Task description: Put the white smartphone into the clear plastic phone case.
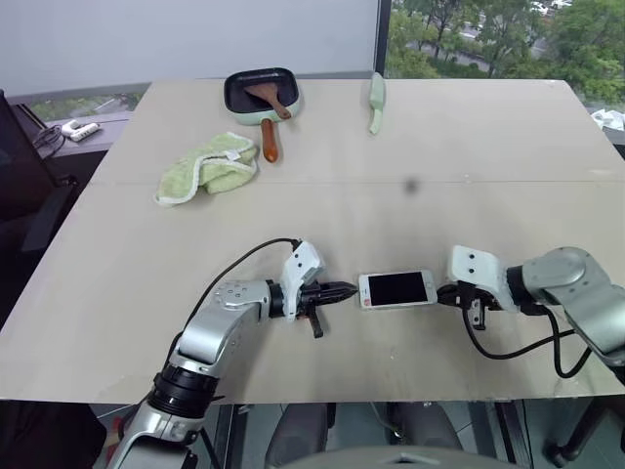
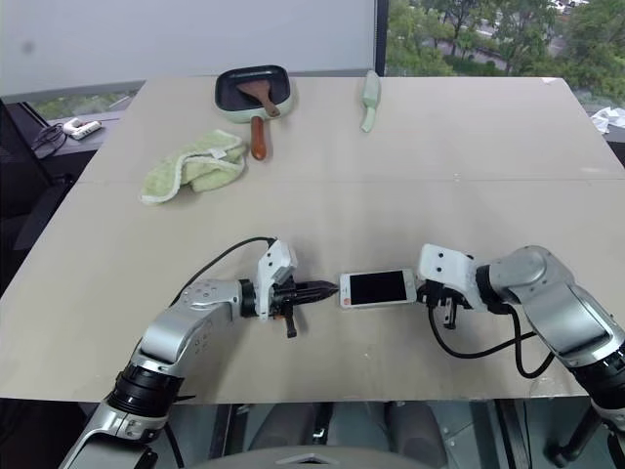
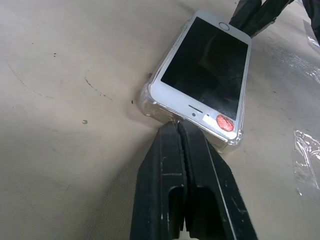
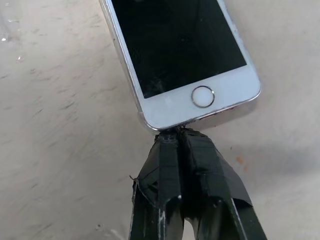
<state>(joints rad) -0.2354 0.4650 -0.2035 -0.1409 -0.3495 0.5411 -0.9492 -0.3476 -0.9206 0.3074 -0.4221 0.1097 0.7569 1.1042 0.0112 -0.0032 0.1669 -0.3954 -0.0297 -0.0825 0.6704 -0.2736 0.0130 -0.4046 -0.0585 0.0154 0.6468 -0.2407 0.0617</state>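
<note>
At the near middle of the table [image 1: 117, 293] the white smartphone [image 1: 397, 289] lies screen up, its long side running from nine to three o'clock, between the two grippers. The left gripper [image 1: 344, 290] is clenched, grasping nothing, its tip touching the phone's earpiece end at nine o'clock. The right gripper [image 4: 178, 134] is likewise clenched and empty, its tip against the home-button end at three o'clock. In the left wrist view the clear plastic phone case [image 3: 150, 100] wraps the earpiece end, its glossy rim and bumper corners standing around the phone's edge. At the home-button end I cannot tell whether the rim is up over the edge. My judgement: the phone is in the case at one end at least, so the task is mostly done; what may remain is pressing the far end fully home. Away between ten and eleven o'clock sit a green cloth [image 1: 207, 168] and a small pan [image 1: 261, 93], untouched.
</note>
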